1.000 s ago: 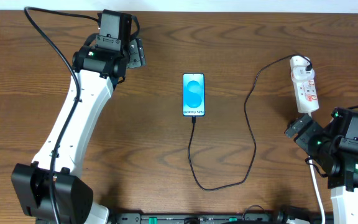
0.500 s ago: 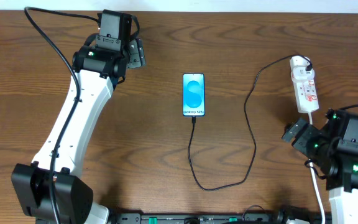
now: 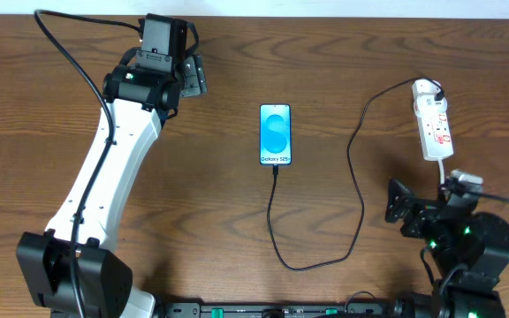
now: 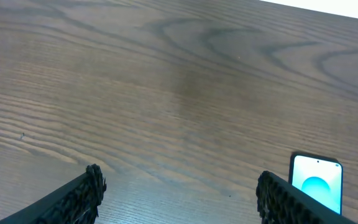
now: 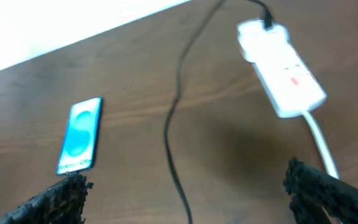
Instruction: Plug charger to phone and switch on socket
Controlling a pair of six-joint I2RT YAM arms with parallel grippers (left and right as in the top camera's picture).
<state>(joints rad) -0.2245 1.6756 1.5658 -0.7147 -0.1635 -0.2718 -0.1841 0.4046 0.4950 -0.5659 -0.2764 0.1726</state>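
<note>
The phone (image 3: 275, 135) lies in the middle of the bench (image 3: 201, 221) (screen lit), the charger (image 3: 358, 190) meeting its lower edge and looping right to the socket (image 3: 434, 128). The left hand (image 4: 182, 183) and the right hand (image 3: 398, 202) are both released, holding nothing.

"Galaxy S25+" in dark letters near the bottom edge of the bright blue phone (image 3: 275, 135) screen, red markings on the white socket (image 3: 435, 126) too small to read, no other legible text
</note>
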